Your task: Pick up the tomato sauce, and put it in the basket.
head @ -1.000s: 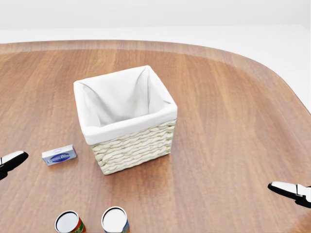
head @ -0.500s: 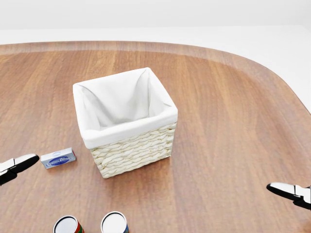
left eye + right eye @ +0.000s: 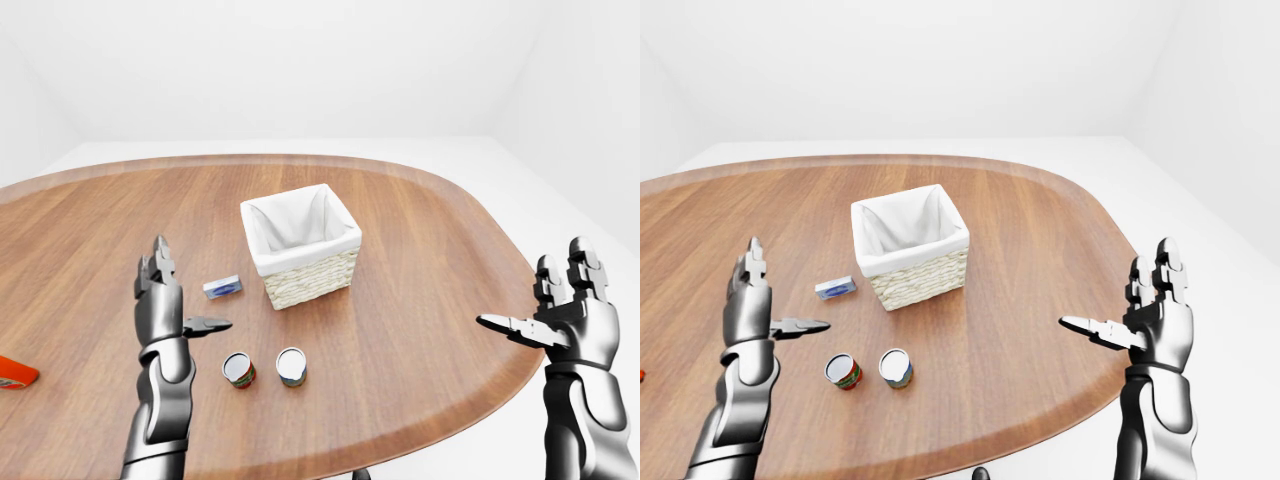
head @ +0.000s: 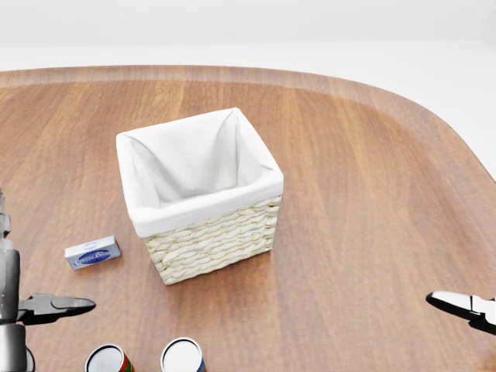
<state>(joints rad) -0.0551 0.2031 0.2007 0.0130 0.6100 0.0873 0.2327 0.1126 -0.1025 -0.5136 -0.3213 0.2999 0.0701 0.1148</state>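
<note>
Two cans: both stood upright and close together on the counter, toward the bottom of the left-eye view, below the basket.
Counter (image 3: 420, 300): a rounded wood-grain top, brown, with the grain running across it.
Room: plain white walls and a pale floor surrounded the counter.
Basket (image 4: 213, 236): one woven, cream-coloured square basket with a white cloth lining folded over its rim; its inside showed only the lining.
Tomato sauce (image 3: 238, 370): the can with the red label, the left one of the pair, well apart from the basket.
Second can (image 3: 291, 366): blue-labelled, just beside the tomato sauce on its right.
Small box (image 3: 223, 287): one flat blue-and-white packet lying left of the basket, near it but not touching.
Red object (image 3: 15, 373): one, cut off at the left edge of the left-eye view; its kind was unclear.
Left hand (image 3: 165, 305): raised above the counter, fingers spread apart, holding nothing, up and left of the tomato sauce.
Right hand (image 3: 1145, 320): raised beyond the counter's right edge, fingers likewise spread and empty.
</note>
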